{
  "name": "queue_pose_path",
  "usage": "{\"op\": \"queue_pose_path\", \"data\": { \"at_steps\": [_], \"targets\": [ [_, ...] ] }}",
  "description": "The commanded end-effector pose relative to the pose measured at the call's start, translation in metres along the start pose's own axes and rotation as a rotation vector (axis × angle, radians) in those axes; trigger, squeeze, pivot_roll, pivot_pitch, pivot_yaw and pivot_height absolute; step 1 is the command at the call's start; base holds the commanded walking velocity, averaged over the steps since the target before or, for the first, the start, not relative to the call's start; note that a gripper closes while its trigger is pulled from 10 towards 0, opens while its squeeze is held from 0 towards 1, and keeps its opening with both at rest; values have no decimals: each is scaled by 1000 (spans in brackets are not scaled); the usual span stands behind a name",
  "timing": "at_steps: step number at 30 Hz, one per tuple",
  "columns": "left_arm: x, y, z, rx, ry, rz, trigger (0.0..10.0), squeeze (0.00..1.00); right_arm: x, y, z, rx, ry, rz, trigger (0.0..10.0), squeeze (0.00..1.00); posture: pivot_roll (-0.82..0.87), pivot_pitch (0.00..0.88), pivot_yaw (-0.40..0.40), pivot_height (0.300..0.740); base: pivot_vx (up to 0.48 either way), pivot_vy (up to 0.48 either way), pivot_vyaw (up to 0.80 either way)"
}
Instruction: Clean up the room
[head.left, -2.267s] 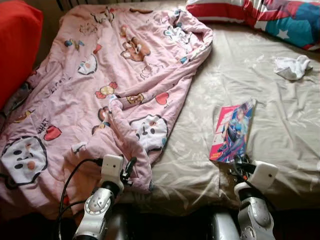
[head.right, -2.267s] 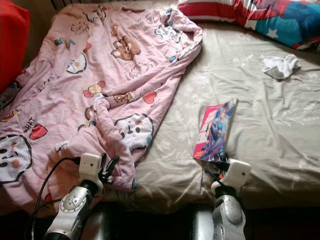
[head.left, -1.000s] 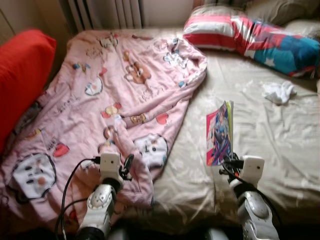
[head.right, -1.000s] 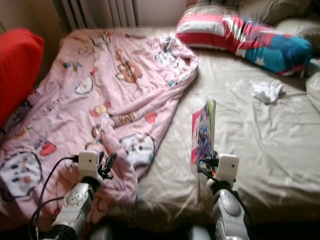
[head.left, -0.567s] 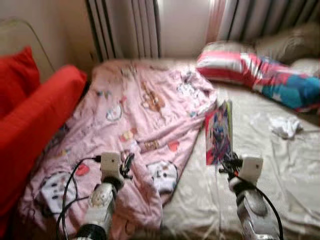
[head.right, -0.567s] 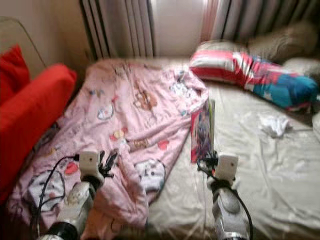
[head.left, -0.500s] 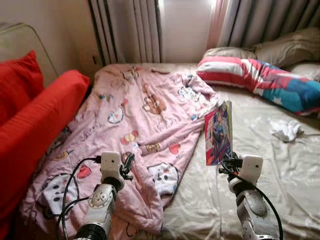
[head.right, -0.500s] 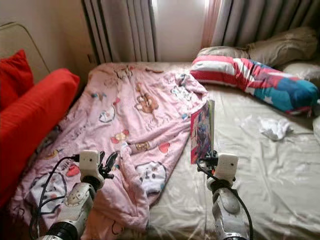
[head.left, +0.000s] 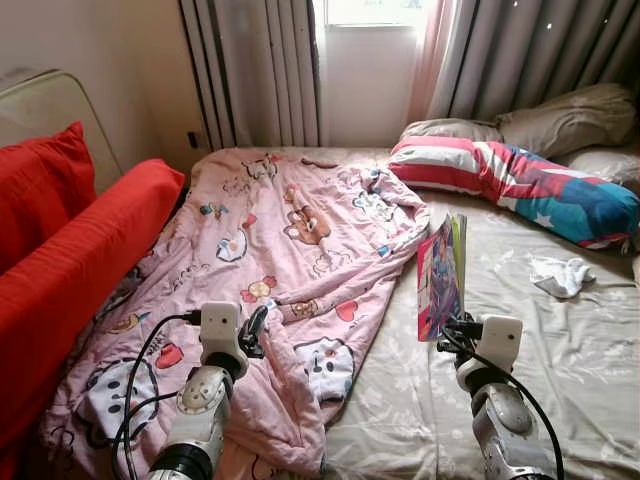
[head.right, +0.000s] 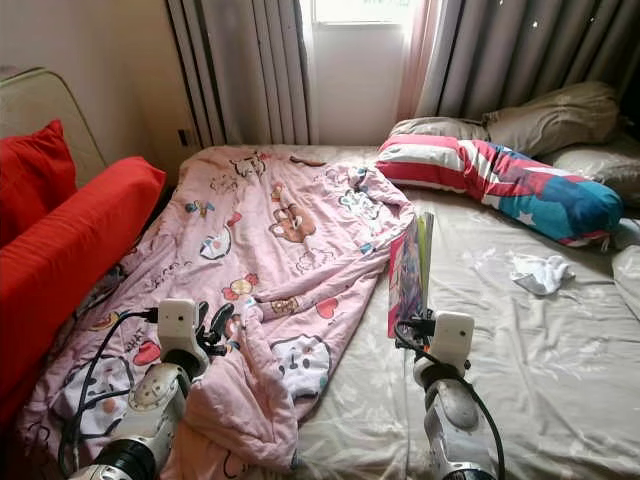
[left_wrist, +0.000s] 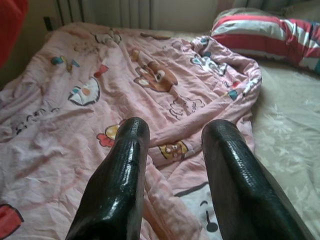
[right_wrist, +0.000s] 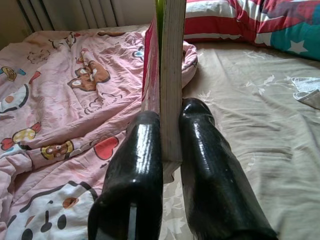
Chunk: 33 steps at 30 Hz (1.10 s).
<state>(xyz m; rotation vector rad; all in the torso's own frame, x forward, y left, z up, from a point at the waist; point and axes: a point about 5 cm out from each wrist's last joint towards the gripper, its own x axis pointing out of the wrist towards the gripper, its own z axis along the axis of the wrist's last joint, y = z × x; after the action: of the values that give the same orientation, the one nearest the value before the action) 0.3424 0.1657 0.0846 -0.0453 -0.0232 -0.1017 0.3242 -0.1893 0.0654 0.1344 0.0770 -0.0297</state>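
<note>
Book (head.left: 441, 275) is held upright by its lower edge in the right hand (right_wrist: 170, 145), whose two fingers are pressed against its covers, one on each side, with the pages standing above the fingertips and clear of the bed (head.left: 560, 340). The grip sits at the bottom edge only, so the book is top-heavy; judged from this, the carry should be slow, with the wrist kept level, so that the book does not pivot or slip between the fingers. No shelf or worktop for the book can be made out, so its destination cannot be told. Left hand (left_wrist: 175, 150) hovers over the pink blanket (head.left: 290, 230) with its fingers apart and nothing between them. A white sock (head.left: 560, 274) lies on the bed near the striped pillow (head.left: 520, 180), well apart from both hands.
</note>
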Motion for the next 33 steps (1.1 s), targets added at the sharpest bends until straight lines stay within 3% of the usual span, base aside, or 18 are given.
{"op": "queue_pose_path", "data": {
  "at_steps": [1,6,17,33],
  "targets": [
    [2,4,2,0,-3,19,10000,0,7,2,15,-3,-72,9,10000,0,-79,32,-9,714,0,0,0],
    [3,4,4,0,-12,18,10000,0,8,5,16,-10,-74,26,10000,0,-77,28,-13,739,0,0,0],
    [3,8,6,14,-24,35,10000,0,12,2,15,8,-62,-9,10000,0,-70,25,-18,740,0,0,0],
    [5,8,9,17,-31,37,10000,0,14,-2,14,19,-41,-40,10000,0,-74,26,-22,740,0,-373,0]
  ]
}}
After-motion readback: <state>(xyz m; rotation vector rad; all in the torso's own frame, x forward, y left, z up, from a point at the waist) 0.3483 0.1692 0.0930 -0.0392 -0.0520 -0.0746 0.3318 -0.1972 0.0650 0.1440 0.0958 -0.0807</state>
